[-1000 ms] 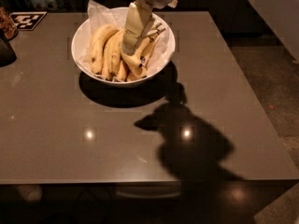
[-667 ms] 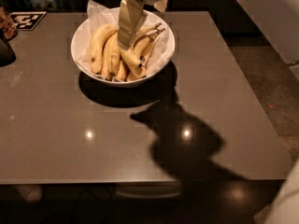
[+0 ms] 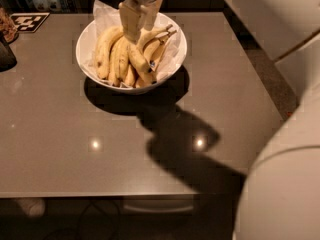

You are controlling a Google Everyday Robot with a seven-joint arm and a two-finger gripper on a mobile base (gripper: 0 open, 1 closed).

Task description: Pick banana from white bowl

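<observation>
**Desk:** What does the camera view give you?

**Operator:** I see the white bowl [image 3: 167,76] on the far half of a grey table [image 3: 100,159]. It is lined with crinkled paper [image 3: 102,11] and full of yellow fruit. The banana [image 3: 104,51] I am after, the plump curved one, lies near the bowl's middle, under the gripper.

**Desk:** And the gripper?

**Operator:** The gripper [image 3: 134,35] points straight down into the bowl's middle, over that banana. Its tip is still above the bananas [image 3: 142,64]. I cannot tell whether it is open or closed.

**Desk:** Around the bowl?

**Operator:** The bowl's shadow [image 3: 150,96] falls on its near side. Left of the bowl, at the table's far corner, sits a black-and-white marker card [image 3: 29,20]. A dark object [image 3: 6,56] shows at the frame's left edge. My robot's pale body [image 3: 285,184] stands well right of the bowl, nearer the camera.
</observation>
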